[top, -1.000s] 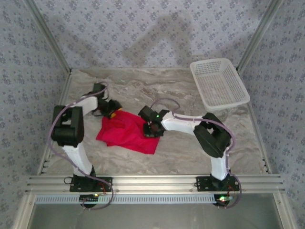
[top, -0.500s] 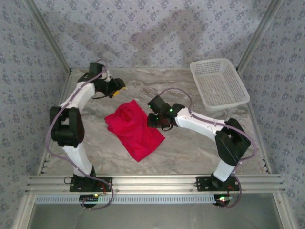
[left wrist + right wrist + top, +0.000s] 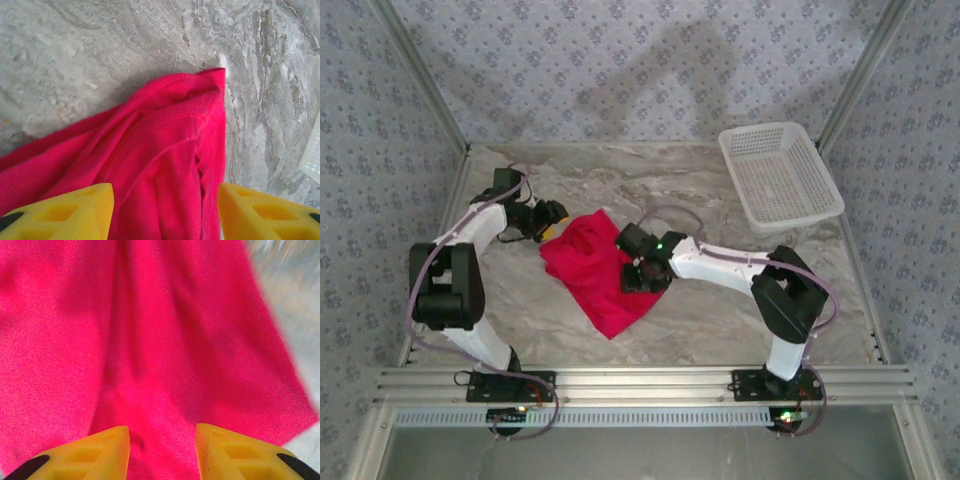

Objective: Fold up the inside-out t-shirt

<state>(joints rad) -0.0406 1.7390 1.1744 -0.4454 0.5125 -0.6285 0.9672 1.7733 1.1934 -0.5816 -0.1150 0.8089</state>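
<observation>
Judging the task as barely started. Seeing the inside-out t-shirt (image 3: 590, 272) lying in a rumpled red heap on the marbled tabletop (image 3: 720, 320), left of middle, tapering to a point toward the near edge. Finding no flat spread, no squared edge and no clean fold anywhere. Still needing to flatten it, square up the sleeves and fold it. Not spotting the neck tag from above. Noting a hem or sleeve seam bunched up in the left wrist view, cloth corner ending on bare tabletop.

Reading the left gripper (image 3: 548, 214) as released, hanging just beside the shirt's far-left edge. Seeing its yellow fingertips (image 3: 70, 210) spread wide in the left wrist view, red cloth below and between them, nothing pinched. Reading the right gripper (image 3: 642, 274) as released too, sitting over the shirt's right edge. Seeing its fingertips (image 3: 80, 455) apart over wrinkled cloth, not clamping any. Unable to tell whether either is touching the fabric.

Leaving the white mesh basket (image 3: 735, 180) aside at the far right, well apart from the shirt.

Comparing with half a second back: finding the left gripper pulled in from the far-left corner to the shirt's edge, and the right gripper shifted left and nearer, onto the cloth. Seeing the heap keeping roughly the same shape. Comparing with a full second back: finding the shirt then lying lower and further left, both grippers at it.
</observation>
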